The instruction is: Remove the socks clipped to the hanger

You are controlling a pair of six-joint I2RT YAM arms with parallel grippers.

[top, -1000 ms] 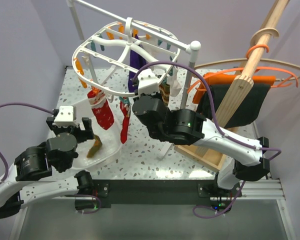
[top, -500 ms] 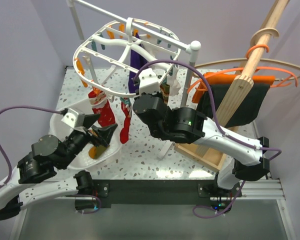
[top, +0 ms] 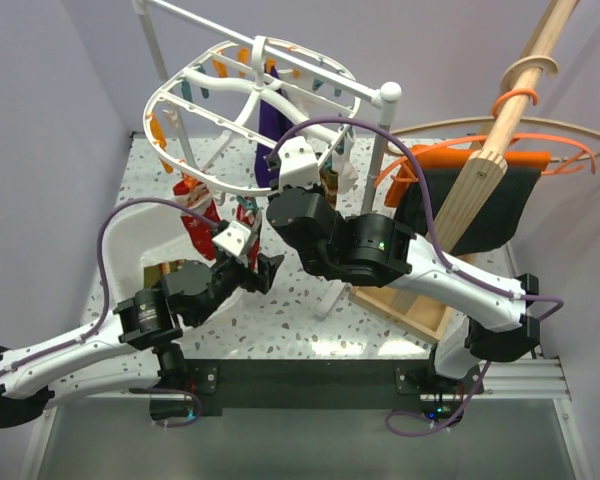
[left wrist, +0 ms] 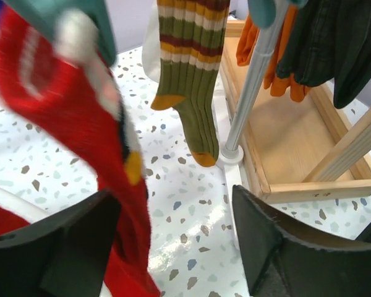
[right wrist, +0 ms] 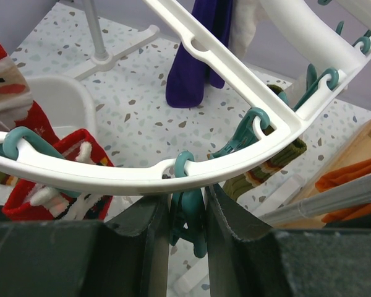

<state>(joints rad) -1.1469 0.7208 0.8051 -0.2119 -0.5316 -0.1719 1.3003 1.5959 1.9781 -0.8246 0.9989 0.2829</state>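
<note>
The white oval hanger (top: 242, 88) hangs from the rack with small teal and orange clips along its rim (right wrist: 142, 174). My right gripper (right wrist: 187, 205) is shut on a teal clip (right wrist: 193, 224) under that rim. Red Christmas socks (top: 201, 224) hang at the front left, with a dark purple sock (top: 269, 128) behind them. An olive striped sock (left wrist: 191, 59) hangs near the rack pole. My left gripper (left wrist: 173, 204) is open, and a red sock (left wrist: 68, 124) hangs between its jaws, close to the left finger (left wrist: 49, 247).
A white tub (top: 140, 245) stands at the left with a striped sock in it. A wooden crate (left wrist: 297, 142) lies right of the rack pole (left wrist: 250, 93). Black (top: 480, 205) and orange (top: 460, 155) cloths hang on a wooden hanger (top: 510, 100) at the right.
My left arm has swung from over the tub to the right and forward, bringing its open jaws around the hanging red sock. The right gripper has stayed on the clip.
</note>
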